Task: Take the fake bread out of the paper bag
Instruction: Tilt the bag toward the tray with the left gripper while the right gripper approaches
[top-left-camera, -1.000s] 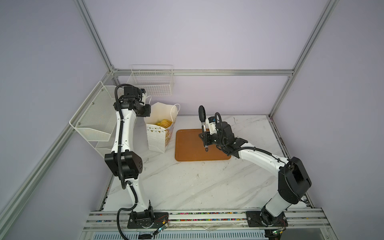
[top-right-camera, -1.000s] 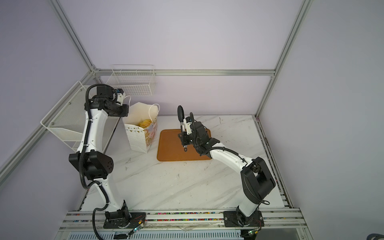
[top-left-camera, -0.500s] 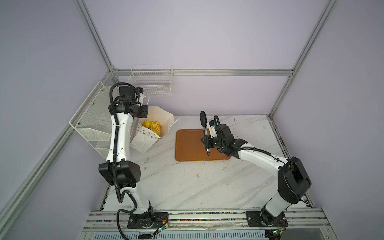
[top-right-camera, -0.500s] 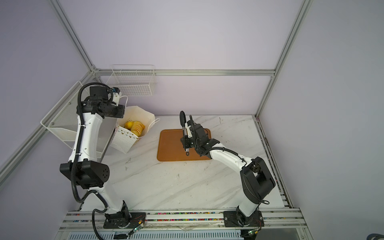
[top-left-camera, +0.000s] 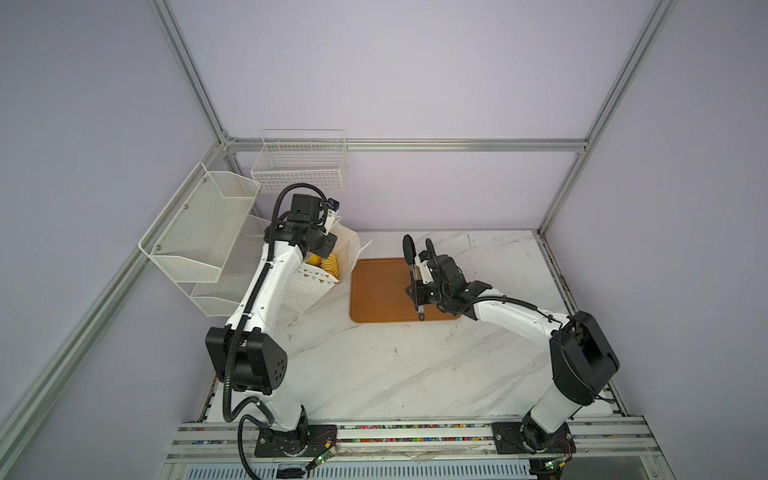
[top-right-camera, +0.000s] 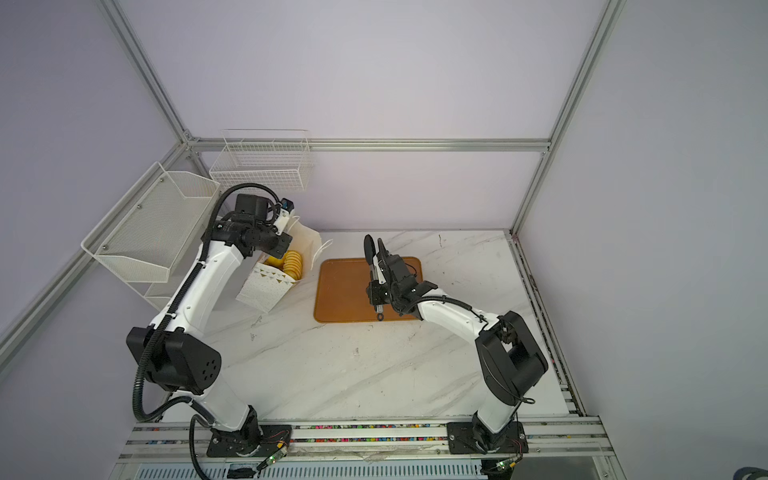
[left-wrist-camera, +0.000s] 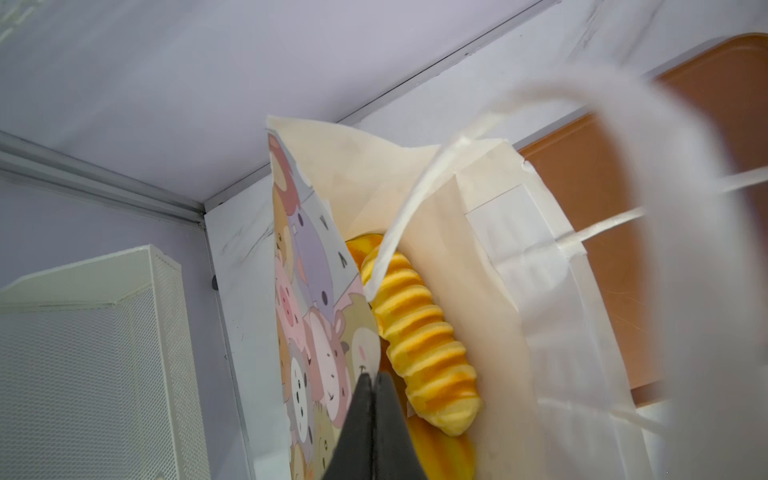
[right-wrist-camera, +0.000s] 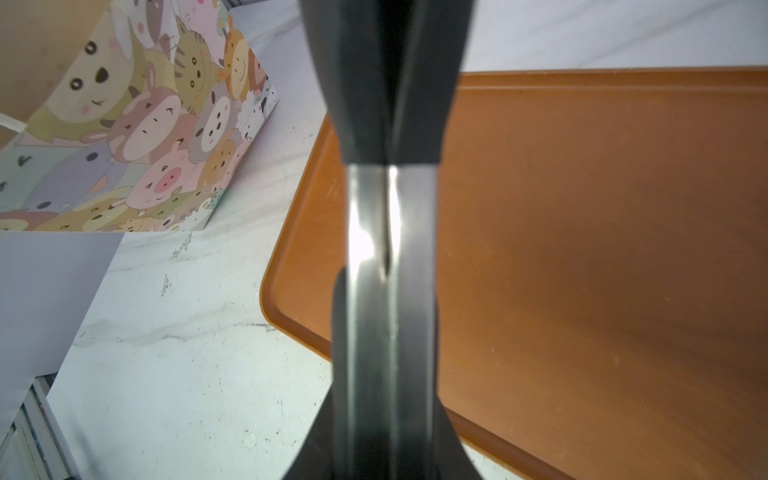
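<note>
bag tipped toward the tray, bread inside it

the paper bag (top-left-camera: 309, 286) is near the back left corner of the counter (top-left-camera: 395, 365), tilted so that its open mouth faces up and toward the orange-brown tray (top-left-camera: 378, 291). in the left wrist view the left jaws are pressed together on the rim of the bag's cartoon-printed wall, with the paper pinched between them. i cannot tell whether the bag's bottom rests on the counter.

the fake bread (left-wrist-camera: 424, 345) is inside the bag. a ridged golden-yellow roll lies along the inner wall close to the mouth, and more orange-yellow pieces are partly hidden under and behind it. both top views show yellow ridges just inside the mouth. one white cord handle (left-wrist-camera: 409, 216) drapes across the roll.

the tray lies flat on the counter just beside the bag, toward the back edge. above it the right jaws are clamped on a pair of metal tongs (top-left-camera: 408, 249) with black tips. the tips point up and toward the back edge, and the ring end hangs over the tray's front rim.

a white wire basket (top-left-camera: 299, 166) hangs on the back wall, and a white mesh shelf (top-left-camera: 199, 232) hangs on the left wall.
</note>
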